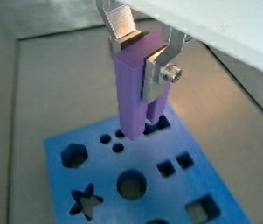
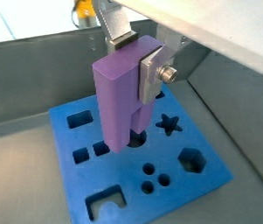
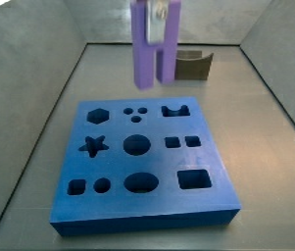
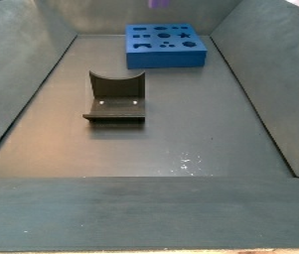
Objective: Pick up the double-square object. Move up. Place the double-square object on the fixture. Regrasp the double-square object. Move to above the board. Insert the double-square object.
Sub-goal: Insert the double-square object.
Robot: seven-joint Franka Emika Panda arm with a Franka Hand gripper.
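Note:
My gripper (image 1: 141,52) is shut on the double-square object (image 1: 134,96), a light-purple block held upright with its two prongs pointing down. Both wrist views show the silver fingers (image 2: 154,68) clamped on its upper end, and the block (image 2: 120,96) hangs over the blue board (image 1: 104,179), which has star, hexagon, round and square holes. In a side view the block (image 3: 155,44) hangs in the air above the board's (image 3: 143,206) far part, with the gripper cut off by the frame edge. The olive-brown fixture (image 4: 114,99) stands empty on the floor, apart from the board (image 4: 165,48).
Everything sits in a grey metal bin with sloping walls (image 3: 48,108). The fixture (image 3: 193,66) stands just behind the board, near the back wall. Bare grey floor (image 4: 179,139) lies around the fixture.

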